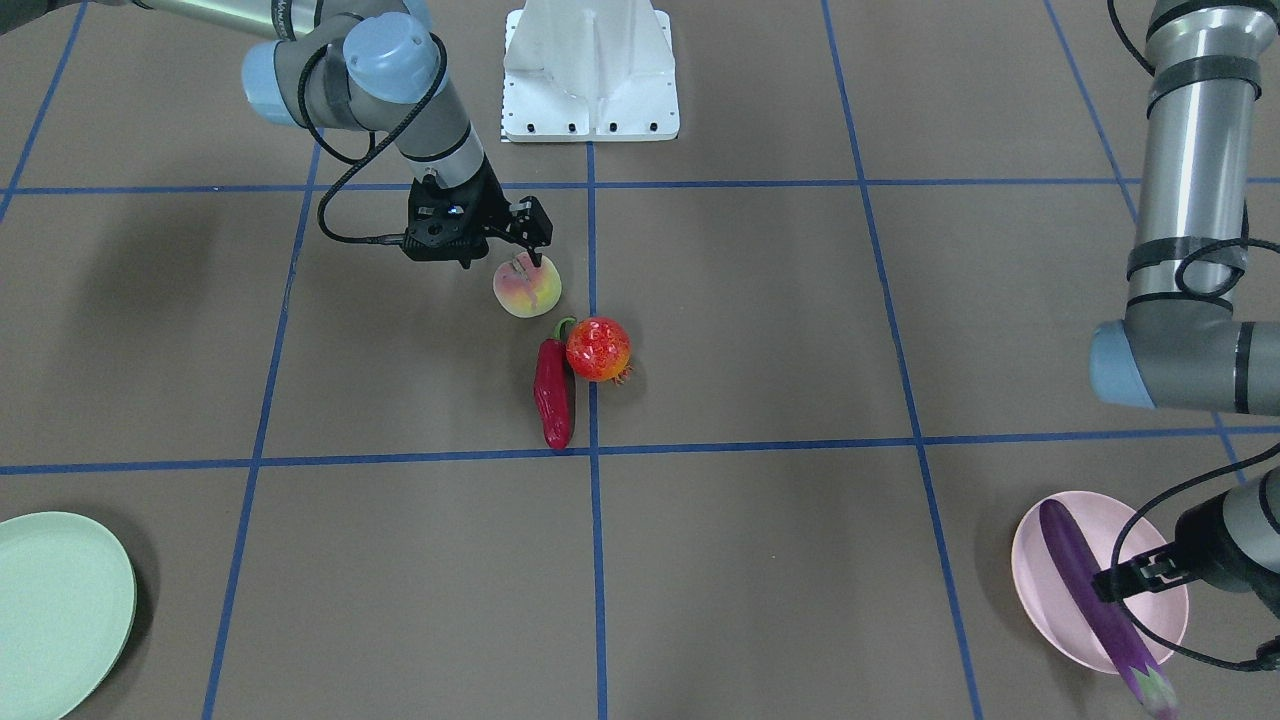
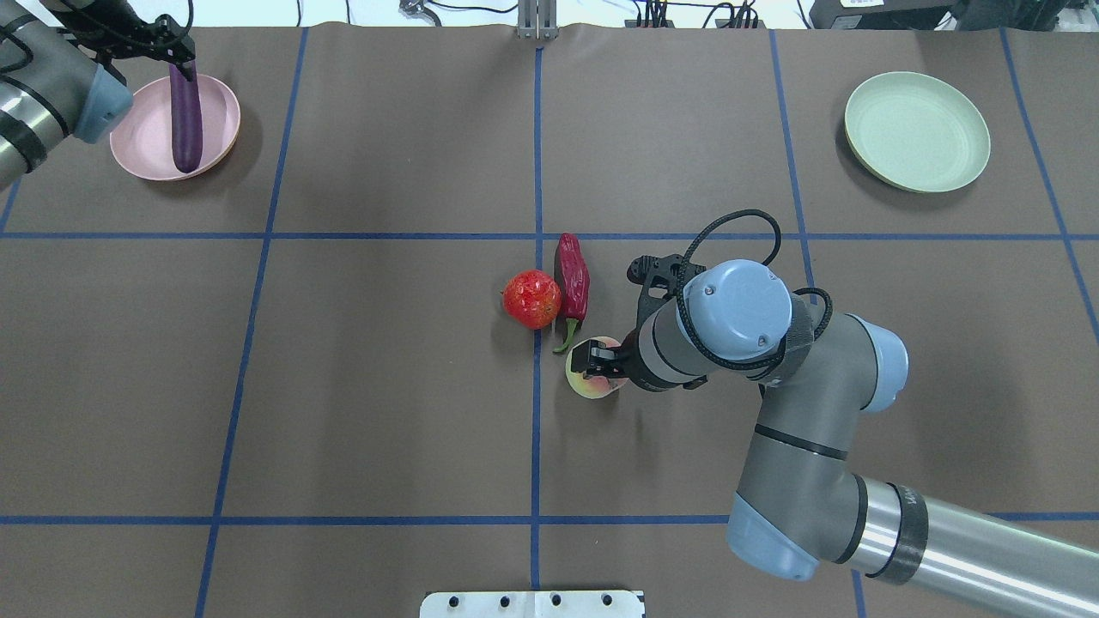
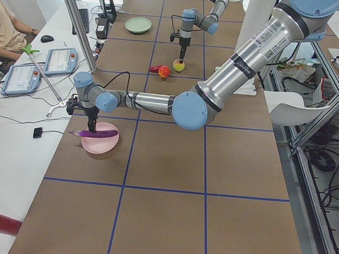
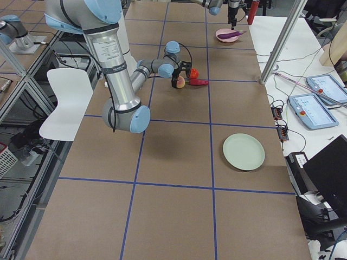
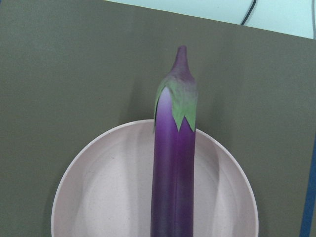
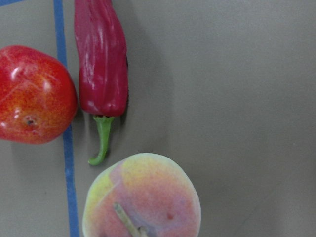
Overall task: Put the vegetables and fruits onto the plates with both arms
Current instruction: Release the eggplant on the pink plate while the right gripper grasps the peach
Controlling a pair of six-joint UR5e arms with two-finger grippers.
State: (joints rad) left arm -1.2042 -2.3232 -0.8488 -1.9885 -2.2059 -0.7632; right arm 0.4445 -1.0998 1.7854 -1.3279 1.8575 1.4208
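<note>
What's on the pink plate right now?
The eggplant lies across the pink plate, cap end overhanging the rim. The left pincer covers its middle, but is open, not gripping it.

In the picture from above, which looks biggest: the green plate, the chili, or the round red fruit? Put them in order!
1. green plate
2 and 3. chili and round red fruit look too alike to rank: chili longer, fruit fatter.

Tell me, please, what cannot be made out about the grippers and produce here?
1. Left gripper over the eggplant: exact height unclear; the fingers are small in the front view, absent from the wrist view.
2. Right gripper at the peach: contact unclear; overhead, the arm covers it.
3. Green plate: cut by the front view's left edge.
</note>
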